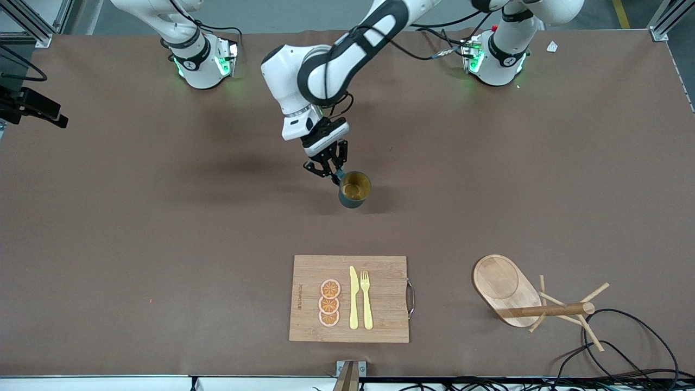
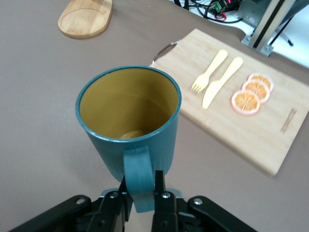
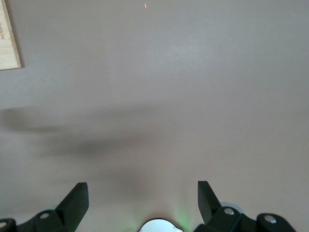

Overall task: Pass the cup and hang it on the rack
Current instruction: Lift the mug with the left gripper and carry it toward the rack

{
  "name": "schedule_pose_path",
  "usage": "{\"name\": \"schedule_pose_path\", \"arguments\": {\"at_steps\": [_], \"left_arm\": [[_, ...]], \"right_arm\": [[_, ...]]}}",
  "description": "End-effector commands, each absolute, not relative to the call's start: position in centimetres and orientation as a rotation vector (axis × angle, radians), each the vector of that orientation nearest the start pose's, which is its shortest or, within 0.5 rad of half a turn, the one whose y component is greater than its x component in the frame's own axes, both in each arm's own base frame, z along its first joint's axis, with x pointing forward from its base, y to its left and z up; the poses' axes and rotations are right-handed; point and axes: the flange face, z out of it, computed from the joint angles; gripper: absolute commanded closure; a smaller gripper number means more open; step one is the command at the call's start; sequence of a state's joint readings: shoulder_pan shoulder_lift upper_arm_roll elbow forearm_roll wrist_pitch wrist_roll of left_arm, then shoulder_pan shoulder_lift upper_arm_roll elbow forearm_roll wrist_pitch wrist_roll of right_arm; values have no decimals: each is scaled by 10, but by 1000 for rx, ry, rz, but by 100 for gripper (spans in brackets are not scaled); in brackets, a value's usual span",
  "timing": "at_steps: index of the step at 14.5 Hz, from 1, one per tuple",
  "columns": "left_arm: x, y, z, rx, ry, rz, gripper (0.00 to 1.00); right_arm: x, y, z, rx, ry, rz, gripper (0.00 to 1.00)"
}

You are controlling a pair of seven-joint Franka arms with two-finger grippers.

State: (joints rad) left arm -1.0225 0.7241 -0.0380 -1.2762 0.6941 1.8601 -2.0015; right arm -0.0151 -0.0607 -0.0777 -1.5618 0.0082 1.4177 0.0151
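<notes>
Left gripper (image 1: 333, 172) clamped on handle of dark teal, yellow-lined cup (image 1: 354, 189), over bare table. Right gripper (image 3: 143, 200) waits, fingers apart. Light wooden rack (image 1: 521, 296) stands near table's front edge, toward the left arm's end.

Brown-covered table (image 1: 136, 228), aluminium frame posts (image 1: 32, 21) at its corners.

cutting board (image 1: 380, 326) | knife (image 1: 353, 298) | fork (image 1: 366, 300) | orange slices (image 1: 329, 303) on it

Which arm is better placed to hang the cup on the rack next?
Left. The left gripper is shut on the handle of the cup over mid-table, and the rack stands toward the left arm's end. The right gripper is open over bare table, waiting.
</notes>
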Motion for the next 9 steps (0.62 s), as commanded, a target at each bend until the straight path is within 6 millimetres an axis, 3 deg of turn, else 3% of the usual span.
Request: {"name": "schedule_pose_path", "arguments": {"at_steps": [1, 3, 9], "left_arm": [[436, -579, 391, -2721, -1035, -782, 100], [459, -554, 430, -2774, -1048, -691, 100], [517, -482, 506, -2923, -1178, -458, 100]], "right_arm": [[509, -48, 652, -3103, 179, 106, 0], [509, -48, 653, -3103, 179, 106, 0], [509, -45, 653, -3104, 172, 106, 0]]}}
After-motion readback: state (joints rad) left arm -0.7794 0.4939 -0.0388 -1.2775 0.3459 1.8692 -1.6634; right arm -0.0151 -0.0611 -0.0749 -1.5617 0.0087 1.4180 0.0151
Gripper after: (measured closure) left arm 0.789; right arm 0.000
